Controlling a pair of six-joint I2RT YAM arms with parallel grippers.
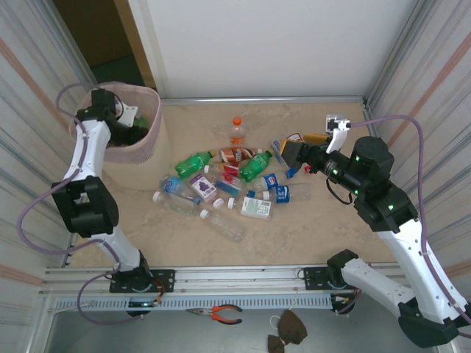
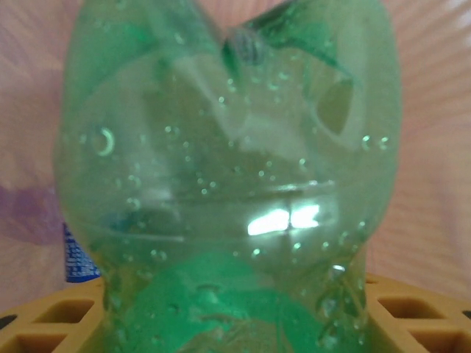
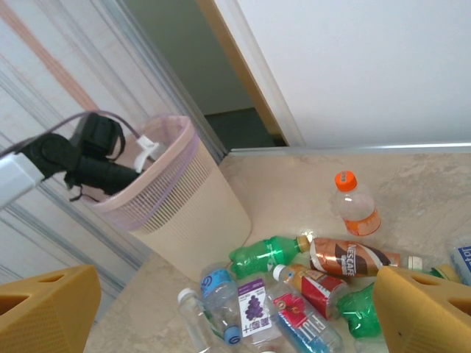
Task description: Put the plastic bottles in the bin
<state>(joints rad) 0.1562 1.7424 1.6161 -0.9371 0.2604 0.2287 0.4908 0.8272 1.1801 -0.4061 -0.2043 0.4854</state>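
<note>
My left gripper (image 1: 120, 123) hangs inside the mouth of the bin (image 1: 151, 140), a beige basket with a pink bag folded over its rim. It is shut on a green plastic bottle (image 2: 228, 184), which sits between its yellow fingers (image 2: 44, 320) against the pink liner. Several plastic bottles lie in a pile mid-table: a green one (image 1: 193, 163), an orange-capped one (image 1: 236, 131), a purple-labelled one (image 1: 204, 187) and a clear one (image 1: 224, 224). My right gripper (image 1: 294, 154) hovers open at the pile's right edge, with nothing between its fingers (image 3: 430, 312). From the right wrist I see the bin (image 3: 188, 213) and the orange-capped bottle (image 3: 352, 202).
Ribbed walls close in on the left and right, and a white wall stands at the back. There is a dark doorway (image 1: 110, 44) behind the bin. Pliers (image 1: 221, 314) and a dark cloth (image 1: 288, 329) lie on the ledge below the arm bases.
</note>
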